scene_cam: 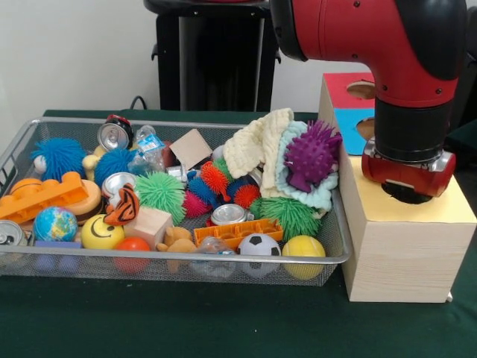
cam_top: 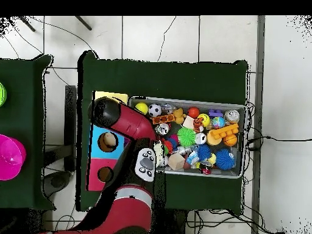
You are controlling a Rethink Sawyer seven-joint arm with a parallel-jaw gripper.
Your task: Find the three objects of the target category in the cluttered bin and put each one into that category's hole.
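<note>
The wire mesh bin (scene_cam: 186,256) is packed with toys, balls and cans; it also shows in the overhead view (cam_top: 189,100). I cannot pick out any crumpled wrapper among them. The largest pale wooden box (scene_cam: 406,257) with the yellow top (scene_cam: 453,210) stands right of the bin. My gripper (scene_cam: 406,192) reaches straight down into the hole in the yellow top, and the arm's end hides part of the hole. In the overhead view the arm's end (cam_top: 103,113) covers the yellow top (cam_top: 113,96). I cannot tell whether the gripper holds anything.
Behind the yellow box stand the blue-surround hole (scene_cam: 367,128) and the red-surround hole (scene_cam: 361,89). In the bin lie silver cans (scene_cam: 229,215), a spiky purple ball (scene_cam: 311,154), a cloth (scene_cam: 257,145), an orange brick (scene_cam: 41,195) and a clear bottle (scene_cam: 149,148).
</note>
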